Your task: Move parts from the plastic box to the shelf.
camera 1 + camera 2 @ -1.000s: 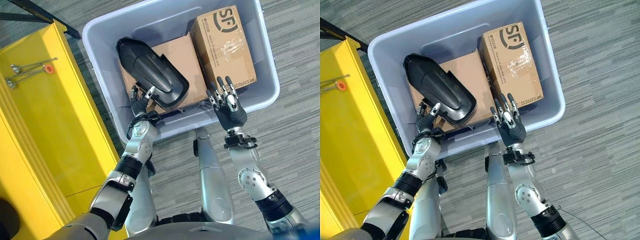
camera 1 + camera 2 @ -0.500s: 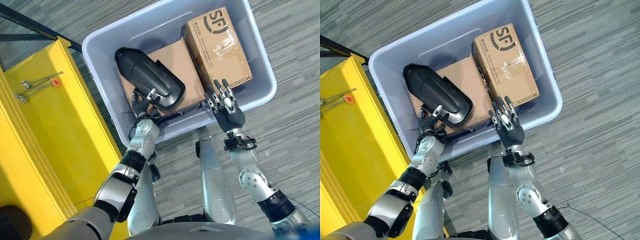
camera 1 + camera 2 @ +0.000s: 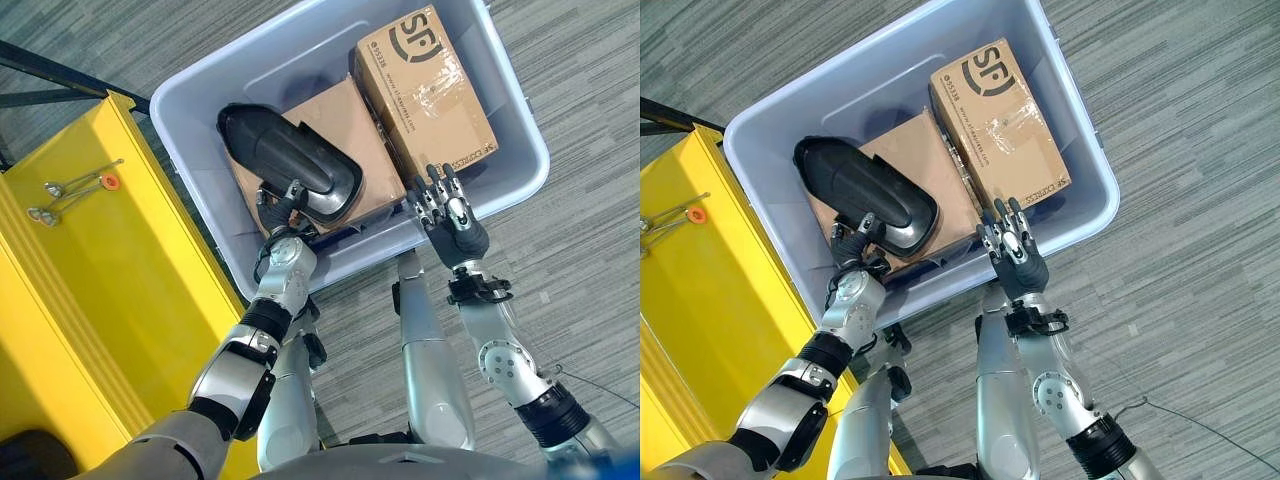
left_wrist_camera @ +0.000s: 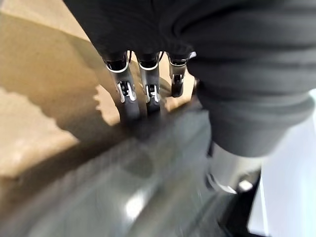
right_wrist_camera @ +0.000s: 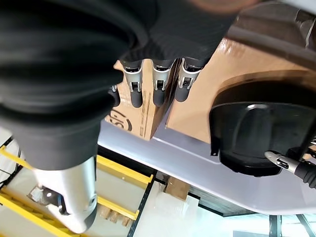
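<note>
A grey-blue plastic box [image 3: 190,95] stands on the floor before me. In it a black moulded part [image 3: 290,160] lies on a brown cardboard box [image 3: 352,118], beside a taped cardboard carton [image 3: 425,90]. My left hand [image 3: 281,212] is at the part's near end, with its straight fingers [image 4: 129,94] touching the part's edge and its thumb against the black shell. My right hand [image 3: 458,228] hovers open over the box's near rim, close to the carton's near corner, and holds nothing. The yellow shelf [image 3: 100,270] stands to the left of the box.
On the yellow shelf's far part lie thin metal pieces with an orange ring [image 3: 75,185]. A dark metal bar [image 3: 50,80] runs along the floor behind the shelf. Grey striped carpet [image 3: 570,250] spreads to the right of the box.
The camera has shifted, so the whole scene has slid. My left hand has moved down a little at the part's near end. The right hand stays open.
</note>
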You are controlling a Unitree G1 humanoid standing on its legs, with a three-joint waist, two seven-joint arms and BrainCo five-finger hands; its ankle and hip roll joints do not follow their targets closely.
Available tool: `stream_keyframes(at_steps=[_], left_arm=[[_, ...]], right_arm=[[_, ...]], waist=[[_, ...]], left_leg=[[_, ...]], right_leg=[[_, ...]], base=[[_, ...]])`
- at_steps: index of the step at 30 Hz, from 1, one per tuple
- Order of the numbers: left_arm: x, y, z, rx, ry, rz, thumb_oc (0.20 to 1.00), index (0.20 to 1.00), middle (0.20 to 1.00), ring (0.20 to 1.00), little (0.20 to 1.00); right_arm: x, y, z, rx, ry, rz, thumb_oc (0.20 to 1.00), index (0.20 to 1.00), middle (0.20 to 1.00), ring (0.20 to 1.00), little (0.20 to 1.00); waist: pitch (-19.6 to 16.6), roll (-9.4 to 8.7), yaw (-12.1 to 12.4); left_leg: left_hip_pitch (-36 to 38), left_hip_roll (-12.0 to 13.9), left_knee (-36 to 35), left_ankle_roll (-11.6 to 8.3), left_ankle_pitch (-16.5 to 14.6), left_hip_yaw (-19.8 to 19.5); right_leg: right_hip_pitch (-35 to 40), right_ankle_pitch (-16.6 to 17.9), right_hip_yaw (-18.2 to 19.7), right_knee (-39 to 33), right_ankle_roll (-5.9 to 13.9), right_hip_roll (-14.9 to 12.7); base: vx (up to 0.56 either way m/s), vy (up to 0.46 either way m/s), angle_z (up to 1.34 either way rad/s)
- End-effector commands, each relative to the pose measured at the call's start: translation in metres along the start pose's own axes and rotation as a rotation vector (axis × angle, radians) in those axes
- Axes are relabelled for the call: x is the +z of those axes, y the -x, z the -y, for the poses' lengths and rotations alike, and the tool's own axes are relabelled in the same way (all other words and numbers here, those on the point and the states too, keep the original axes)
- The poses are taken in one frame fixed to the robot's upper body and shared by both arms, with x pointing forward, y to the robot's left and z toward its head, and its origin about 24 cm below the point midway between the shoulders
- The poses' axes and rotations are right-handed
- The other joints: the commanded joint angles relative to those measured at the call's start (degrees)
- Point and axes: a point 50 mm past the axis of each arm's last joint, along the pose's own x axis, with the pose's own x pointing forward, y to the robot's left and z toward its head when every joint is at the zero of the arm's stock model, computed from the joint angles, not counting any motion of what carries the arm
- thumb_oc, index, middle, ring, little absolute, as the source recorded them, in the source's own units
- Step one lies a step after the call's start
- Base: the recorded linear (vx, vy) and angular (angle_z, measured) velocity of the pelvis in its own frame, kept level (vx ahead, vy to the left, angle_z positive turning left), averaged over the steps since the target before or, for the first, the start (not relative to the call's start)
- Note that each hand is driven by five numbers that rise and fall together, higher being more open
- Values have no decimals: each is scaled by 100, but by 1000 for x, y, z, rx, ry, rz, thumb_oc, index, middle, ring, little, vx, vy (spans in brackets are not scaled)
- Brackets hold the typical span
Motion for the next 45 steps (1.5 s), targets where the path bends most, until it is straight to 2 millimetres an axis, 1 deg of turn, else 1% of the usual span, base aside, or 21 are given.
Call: stream_keyframes(at_steps=[1,6,14,20,26,28,30,32,33,34,35,36,37,38,39,40,41,42,43,44,45], left_arm=[[-55,19,26,-49,-127,-296,200,200,200,200,200],[-58,22,27,-47,-112,-305,200,200,200,200,200],[-56,19,24,-15,-106,-301,200,200,200,200,200],[-46,16,29,-27,-84,-264,200,200,200,200,200],[-38,13,27,-36,-74,-228,200,200,200,200,200],[-29,9,26,-55,-126,-167,200,200,200,200,200],[-27,7,24,-52,-146,-152,200,200,200,200,200],[-13,4,23,-81,-175,-70,200,200,200,200,200],[-13,4,23,-80,-176,-70,200,200,200,200,200],[-3,1,18,-84,-170,-18,200,200,200,200,200],[3,1,17,-92,-166,15,200,200,200,200,200],[2,1,16,-91,-166,15,200,200,200,200,200],[6,1,13,-99,-180,43,200,200,200,200,200],[17,3,13,-126,-196,113,200,200,200,200,200],[21,7,11,-143,-198,146,200,200,200,200,200],[28,11,5,-169,-199,199,200,200,200,200,200],[28,13,-4,-164,-191,204,200,200,200,200,200],[28,13,-4,-164,-191,204,200,200,200,200,200],[34,14,-19,-156,-176,237,200,200,200,200,200],[43,15,-23,-163,-170,277,200,200,200,200,200],[46,17,-28,-166,-179,296,200,200,200,200,200]], right_arm=[[18,-2,-12,95,25,38,1000,1000,1000,1000,1000],[15,1,-11,87,28,25,1000,1000,1000,1000,1000],[14,6,-5,69,9,17,1000,1000,1000,1000,1000],[15,6,-5,71,15,12,1000,1000,1000,1000,1000],[16,5,-4,76,26,10,1000,1000,1000,1000,1000],[17,5,-4,82,35,12,1000,1000,1000,1000,1000],[16,6,-4,84,37,9,1000,1000,1000,1000,1000],[17,6,-2,79,52,19,1000,1000,1000,1000,1000],[17,6,-2,78,52,18,1000,1000,1000,1000,1000],[18,7,0,74,61,22,1000,1000,1000,1000,1000],[18,8,1,72,68,25,1000,1000,1000,1000,1000],[18,8,1,71,68,25,1000,1000,1000,1000,1000],[19,9,2,64,70,30,1000,1000,1000,1000,1000],[22,10,4,59,81,39,1000,1000,1000,1000,1000],[23,10,5,59,86,46,1000,1000,1000,1000,1000],[27,11,7,53,100,57,1000,1000,1000,1000,1000],[27,12,7,52,103,57,1000,1000,1000,1000,1000],[27,12,7,52,103,57,1000,1000,1000,1000,1000],[28,14,10,43,106,58,1000,1000,1000,1000,1000],[32,13,11,45,123,68,1000,1000,1000,1000,1000],[33,15,12,43,126,70,1000,1000,1000,1000,1000]], waist=[[574,136,-464],[574,115,-470],[574,75,-447],[574,45,-416],[574,19,-377],[574,-4,-359],[574,-11,-350],[574,-22,-320],[574,-22,-320],[574,-32,-292],[574,-36,-277],[574,-36,-277],[574,-41,-256],[574,-36,-229],[574,-37,-203],[574,-34,-157],[574,-42,-129],[574,-42,-129],[574,-70,-71],[574,-104,-33],[574,-113,-8]], left_leg=[[-142,-47,751,148,-401,-252],[-209,-40,782,156,-424,-217],[-216,-39,810,164,-453,-264],[-241,-38,864,154,-453,-331],[-220,-41,915,153,-461,-377],[-191,-29,948,157,-464,-401],[-174,-28,955,160,-469,-420],[-79,-25,966,157,-464,-476],[-76,-24,966,157,-464,-478],[-3,-24,971,158,-458,-537],[47,-25,972,159,-458,-565],[51,-24,970,159,-457,-567],[111,-24,956,160,-458,-590],[162,-25,943,157,-451,-619],[195,-28,943,161,-447,-651],[296,-35,916,165,-448,-697],[355,-30,901,173,-448,-715],[360,-29,899,173,-447,-715],[518,-14,858,166,-448,-741],[507,-3,801,189,-302,-718],[570,-5,778,191,-299,-738]], right_leg=[[-462,-883,-286,1340,-95,152],[-550,-875,-278,1363,-98,172],[-511,-855,-340,1374,-89,153],[-443,-853,-374,1372,-95,127],[-324,-835,-405,1334,-95,106],[-220,-821,-439,1303,-93,82],[-192,-820,-452,1300,-95,81],[-25,-804,-496,1257,-90,48],[-20,-804,-498,1255,-90,48],[125,-795,-528,1213,-88,29],[223,-787,-558,1172,-88,17],[229,-786,-561,1168,-88,17],[311,-777,-577,1139,-81,7],[436,-762,-614,1080,-73,-14],[511,-749,-648,1043,-69,-32],[668,-741,-691,972,-62,-56],[752,-718,-720,925,-53,-69],[758,-717,-721,921,-53,-68],[983,-682,-786,791,-32,-97],[1059,-483,-809,603,-57,-109],[1160,-463,-843,551,-50,-126]], base=[[8,-14,-3],[1,-1,-1],[0,0,0],[-2,-1,1],[-9,9,2],[-35,31,3],[-24,10,7],[-36,7,11],[-38,9,11],[-40,15,7],[-40,15,5],[-23,13,9],[-26,4,14],[-41,4,21],[-43,9,18],[-31,19,16],[-17,20,12],[-18,32,10],[-83,5,6],[-90,2,2],[-84,-9,4]])
